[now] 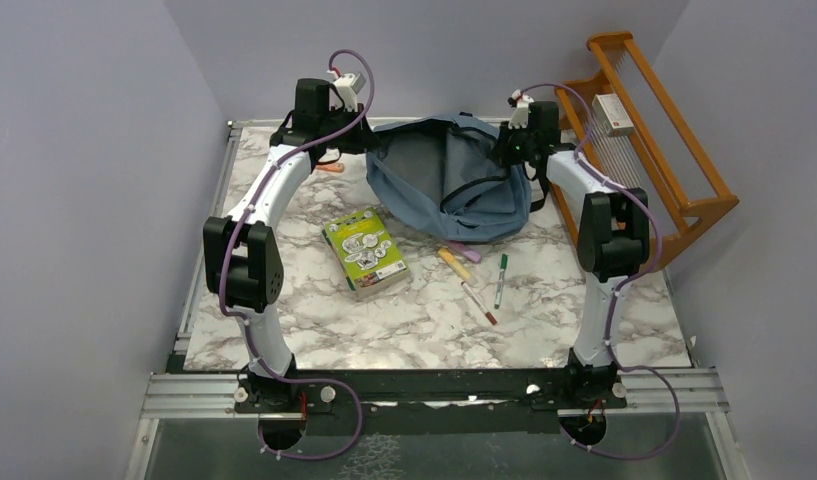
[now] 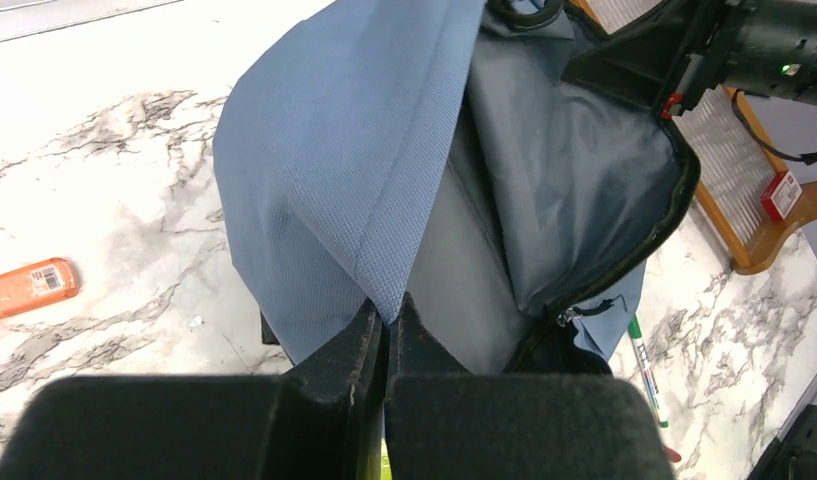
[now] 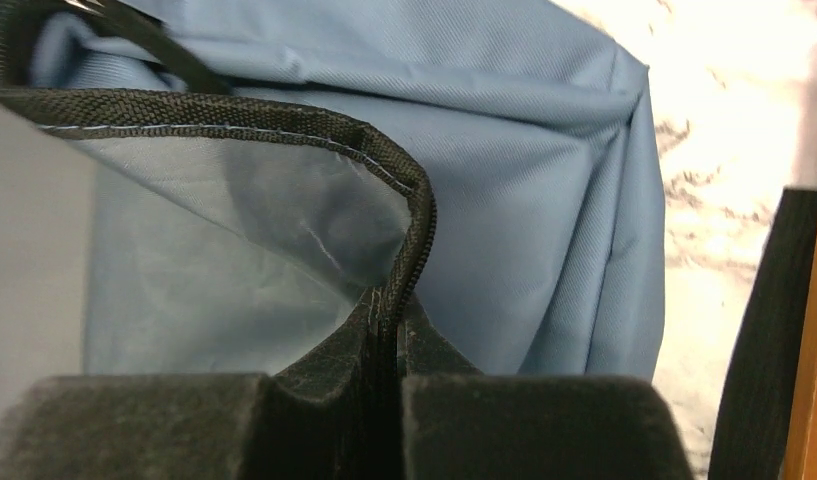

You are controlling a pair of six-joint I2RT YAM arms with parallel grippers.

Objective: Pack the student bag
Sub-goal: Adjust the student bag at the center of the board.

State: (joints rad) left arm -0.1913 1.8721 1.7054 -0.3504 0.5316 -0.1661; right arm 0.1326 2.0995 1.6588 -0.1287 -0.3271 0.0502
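Observation:
The slate-blue student bag [image 1: 454,185] lies at the back middle of the marble table, its mouth held wide and the grey lining [image 2: 574,170] showing. On the bag's left edge my left gripper [image 1: 369,143] is shut on a fold of the blue fabric [image 2: 389,300]. At the bag's right rim my right gripper [image 1: 504,150] is shut on the black zipper edge [image 3: 394,300]. In front of the bag lie a green book [image 1: 364,253], a yellow marker [image 1: 454,264], a red-tipped marker [image 1: 478,303] and a green marker [image 1: 501,280].
An orange flat object [image 2: 29,287] lies on the table left of the bag. A wooden rack [image 1: 649,140] stands at the back right, close behind my right arm. A purple thing [image 1: 464,252] peeks out under the bag's front.

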